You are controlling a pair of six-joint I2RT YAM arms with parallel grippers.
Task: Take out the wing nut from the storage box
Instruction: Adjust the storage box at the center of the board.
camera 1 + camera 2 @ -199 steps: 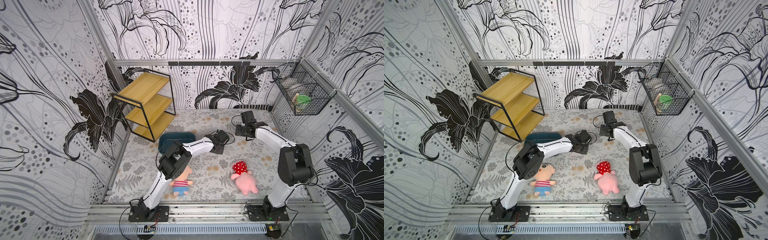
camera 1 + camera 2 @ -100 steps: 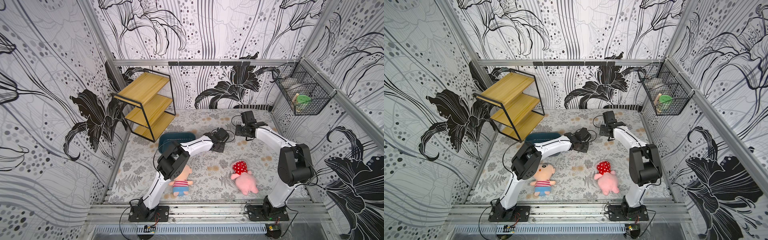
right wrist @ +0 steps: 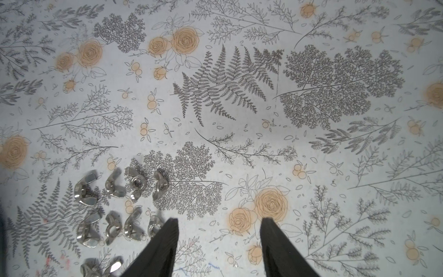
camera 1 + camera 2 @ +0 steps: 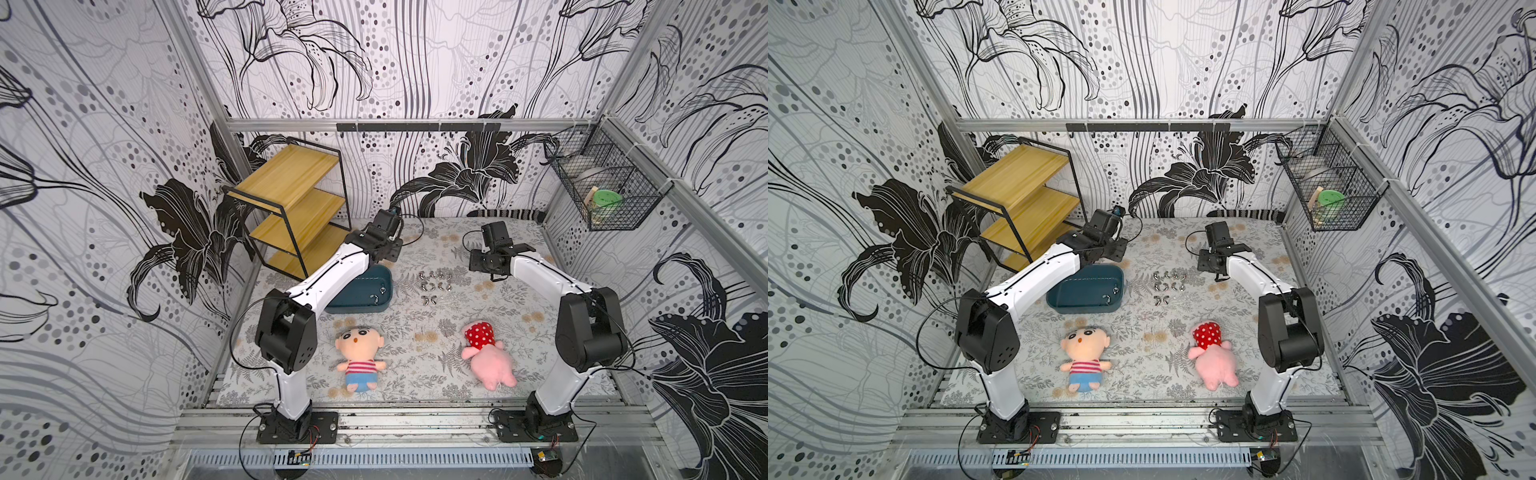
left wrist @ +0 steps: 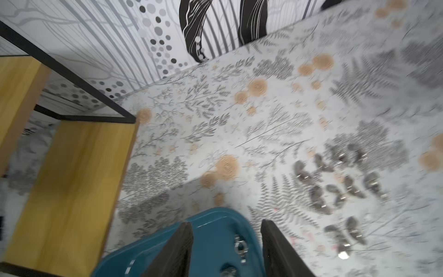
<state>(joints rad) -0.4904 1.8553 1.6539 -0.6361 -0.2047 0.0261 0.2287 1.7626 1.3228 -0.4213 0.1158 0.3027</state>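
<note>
Two wing nuts in the storage box: pick-up notes

Item: two silver wing nuts on the floor of the dark teal storage box, close to its right end wall. The second one is blurred in the left wrist view.
Location of box: left half of the worktop, just in front of the wooden shelf rack.
Outside the box: about ten loose wing nuts, in rows on the worktop just beside the box's right end.
Left gripper: above the box's far end, fingers spread, nothing between them.
Right gripper: over bare worktop beside the rows, fingers spread, empty.
Handling, as judged:
- Shift the left gripper over one nut and come down straight, fingers straddling the wings and clear of the end wall.
- Close slowly, since smooth metal is likely to skate on plastic.
- Lift above the rim before moving sideways.
- Keep the right arm off the rows.
</note>
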